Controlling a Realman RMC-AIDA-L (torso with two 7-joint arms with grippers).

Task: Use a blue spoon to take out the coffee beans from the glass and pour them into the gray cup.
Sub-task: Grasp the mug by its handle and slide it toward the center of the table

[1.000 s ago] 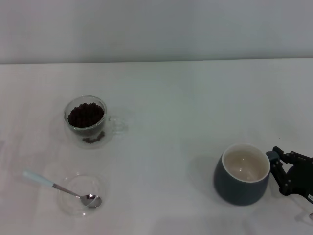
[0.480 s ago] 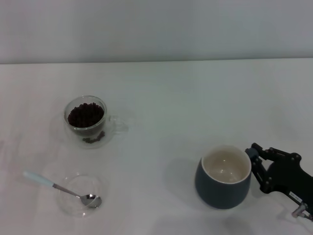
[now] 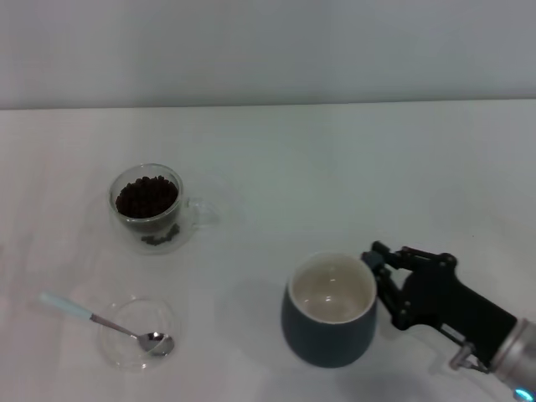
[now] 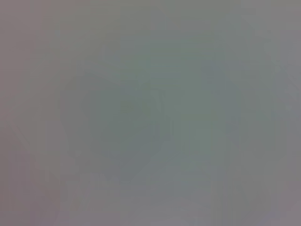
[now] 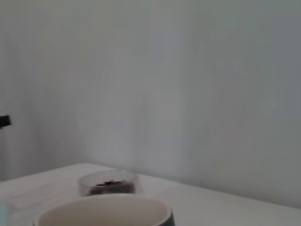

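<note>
The gray cup (image 3: 328, 328), cream-white inside, is held just above the white table at the front, right of centre. My right gripper (image 3: 384, 286) is against its right side, shut on the cup where the handle is hidden. The glass (image 3: 148, 210) full of coffee beans (image 3: 146, 197) stands at the left. In front of it the blue spoon (image 3: 99, 321) lies with its bowl in a shallow clear dish (image 3: 139, 333). The right wrist view shows the cup's rim (image 5: 103, 211) close up and the glass (image 5: 109, 182) beyond. The left gripper is out of view.
The white table (image 3: 335, 167) runs back to a pale wall. The left wrist view shows only a uniform grey blur.
My right gripper has moved left across the front of the table, carrying the gray cup with it toward the centre. The glass, spoon and dish have stayed put.
</note>
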